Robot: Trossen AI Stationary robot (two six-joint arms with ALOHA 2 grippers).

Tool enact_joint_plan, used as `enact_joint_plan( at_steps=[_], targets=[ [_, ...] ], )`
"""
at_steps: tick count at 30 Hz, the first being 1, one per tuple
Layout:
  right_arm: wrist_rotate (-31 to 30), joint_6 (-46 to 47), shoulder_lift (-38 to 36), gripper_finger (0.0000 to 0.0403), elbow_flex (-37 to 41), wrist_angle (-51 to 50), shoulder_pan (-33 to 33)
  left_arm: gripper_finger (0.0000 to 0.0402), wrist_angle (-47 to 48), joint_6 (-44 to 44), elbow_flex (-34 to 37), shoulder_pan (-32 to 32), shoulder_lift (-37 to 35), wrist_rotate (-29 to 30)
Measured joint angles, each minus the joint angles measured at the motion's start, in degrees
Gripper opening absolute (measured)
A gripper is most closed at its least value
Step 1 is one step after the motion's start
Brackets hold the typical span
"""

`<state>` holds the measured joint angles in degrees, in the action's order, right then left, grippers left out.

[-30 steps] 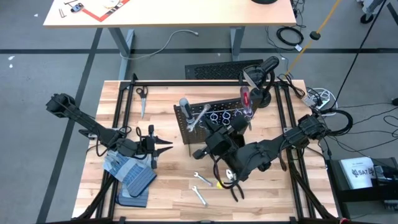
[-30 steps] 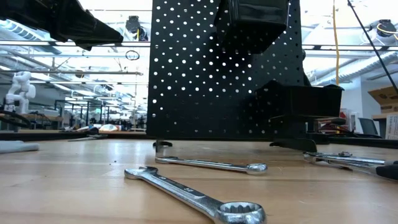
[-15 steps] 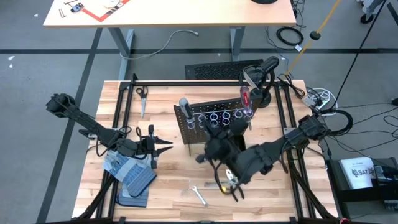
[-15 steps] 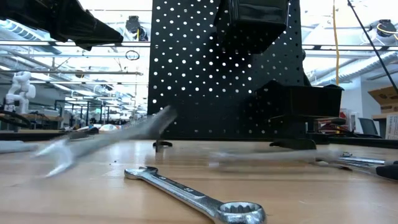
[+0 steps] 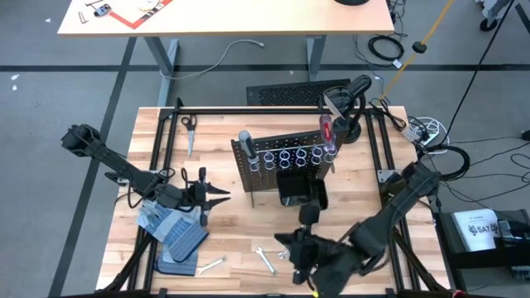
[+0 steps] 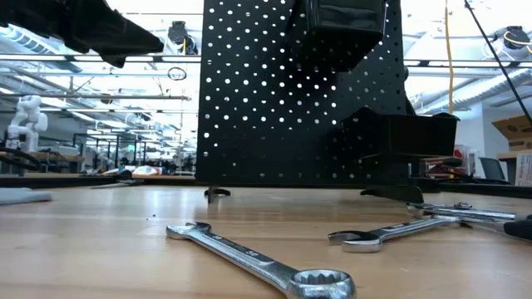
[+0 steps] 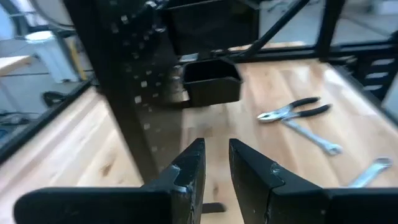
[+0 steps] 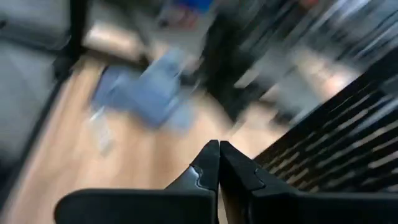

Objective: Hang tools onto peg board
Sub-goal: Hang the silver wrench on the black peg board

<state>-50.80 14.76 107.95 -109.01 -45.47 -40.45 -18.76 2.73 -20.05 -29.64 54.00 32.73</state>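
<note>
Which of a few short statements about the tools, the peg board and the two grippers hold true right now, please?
1. The red-handled screwdriver stands at the peg board. True.
2. The right gripper holds a wrench. False: its fingers are shut on nothing.
3. Three wrenches lie flat on the table. True.
4. The pliers hang on the board. False: they lie on the table.
5. The left gripper grips the work gloves. False: it is empty, its fingers slightly apart.

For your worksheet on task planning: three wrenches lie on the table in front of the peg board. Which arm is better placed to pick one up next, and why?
Probably the right: its end effector, shut and empty, sits beside the nearest wrench. The left end effector waits farther off, above the gloves.
</note>
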Motion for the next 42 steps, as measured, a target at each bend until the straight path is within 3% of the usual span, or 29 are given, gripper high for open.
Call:
enact_joint_plan(
  at_steps=[3, 6, 10, 13, 17, 21, 38, 42],
  targets=[
    [6.8, 11.3, 4.0, 0.0012, 0.1, -9.6, 0.0, 0.0082, 0.5, 1.0, -1.1, 0.0, 0.0, -4.1],
    [17.0, 16.8, 8.3, 0.0045, 0.1, -13.2, 1.0, 0.0082, 1.3, 1.3, -2.5, 0.0, 0.0, -7.0],
    [30.9, 16.4, 15.9, 0.0103, 0.1, -14.1, 2.4, 0.0082, 1.7, 1.4, -2.7, 0.0, 0.0, -6.7],
    [37.0, 15.6, 20.1, 0.0143, 0.1, -19.1, 3.4, 0.0082, 2.0, 1.4, -2.7, 0.0, 0.0, -6.6],
    [39.1, 12.5, 24.3, 0.017, 0.2, -29.7, 5.2, 0.0082, 1.9, 1.4, -2.7, 0.0, 0.0, -6.7],
    [41.3, 4.3, 24.7, 0.0168, 0.0, -24.7, 6.9, 0.0082, 1.9, 1.4, -2.7, 0.0, 0.0, -6.9],
    [44.3, -4.0, 29.9, 0.0086, -0.4, -23.2, 9.8, 0.0082, 2.2, 1.5, -2.7, 0.0, 0.0, -7.0],
    [44.4, -4.4, 30.3, 0.0047, -0.3, -22.0, 9.7, 0.0082, 2.2, 1.5, -2.7, 0.0, 0.0, -7.0]
  ],
)
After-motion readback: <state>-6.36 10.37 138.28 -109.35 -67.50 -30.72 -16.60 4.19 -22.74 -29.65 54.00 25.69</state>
